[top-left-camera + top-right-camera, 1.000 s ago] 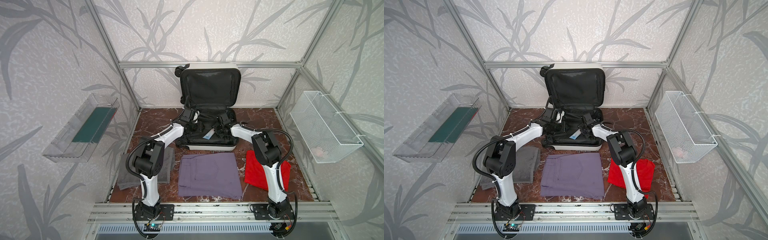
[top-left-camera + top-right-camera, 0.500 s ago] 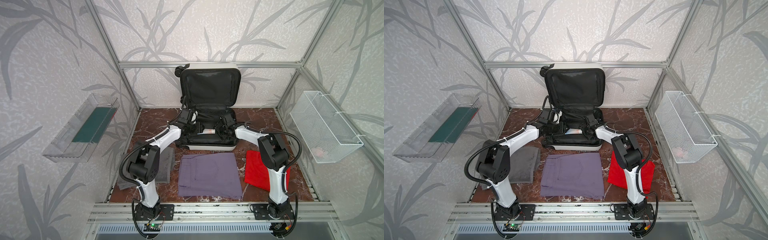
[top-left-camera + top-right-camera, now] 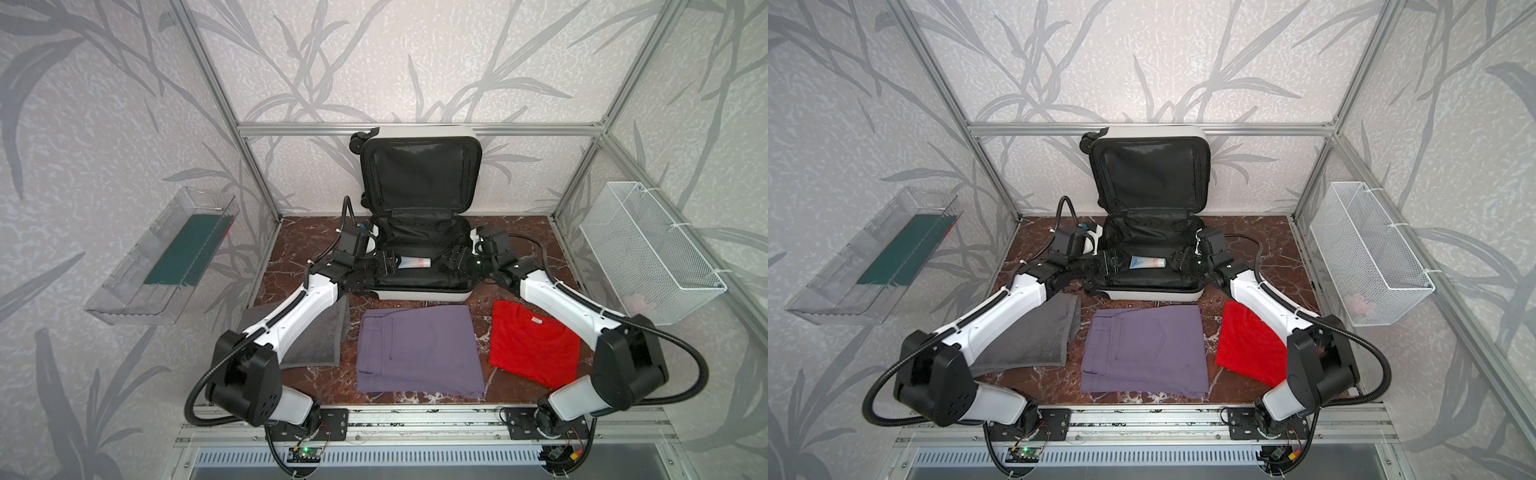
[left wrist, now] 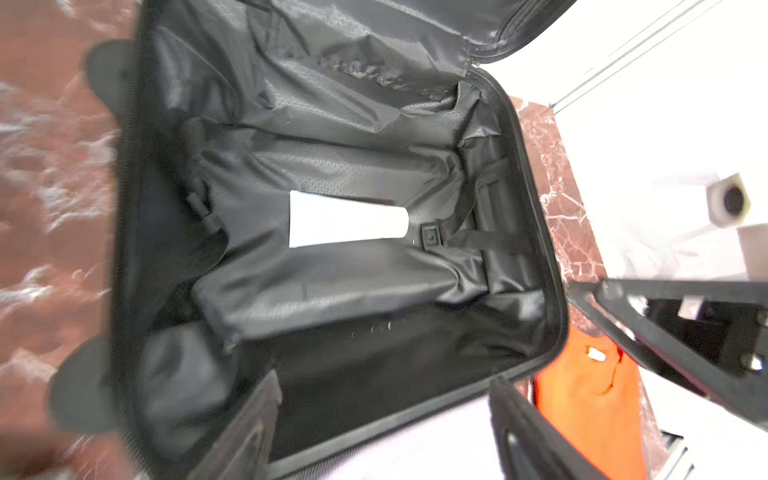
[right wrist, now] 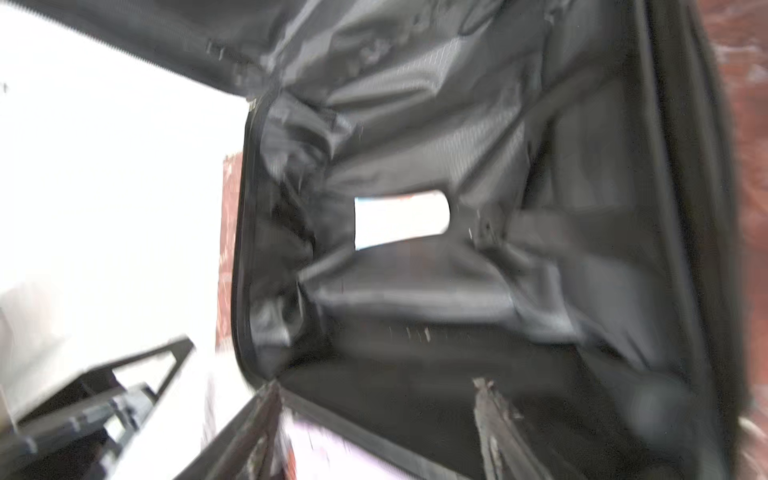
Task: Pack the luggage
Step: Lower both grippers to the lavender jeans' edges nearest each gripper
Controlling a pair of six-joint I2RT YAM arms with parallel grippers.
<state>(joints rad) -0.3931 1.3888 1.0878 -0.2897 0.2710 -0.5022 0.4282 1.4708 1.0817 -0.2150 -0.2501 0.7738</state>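
The small white hard-shell luggage (image 3: 420, 294) lies open, far middle of the desk (image 3: 316, 245). Both spread, the left pincer (image 3: 388, 266) and right pincer (image 3: 454, 262) flank a white plastic tube (image 3: 414, 262) inside; either could snag the loose black lining (image 3: 419, 232).

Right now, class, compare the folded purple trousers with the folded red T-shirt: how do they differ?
The purple trousers lie in the middle; the red T-shirt lies to their right. The trousers' fold looks larger than the T-shirt's. Both lie flat, unpacked, before the open luggage.
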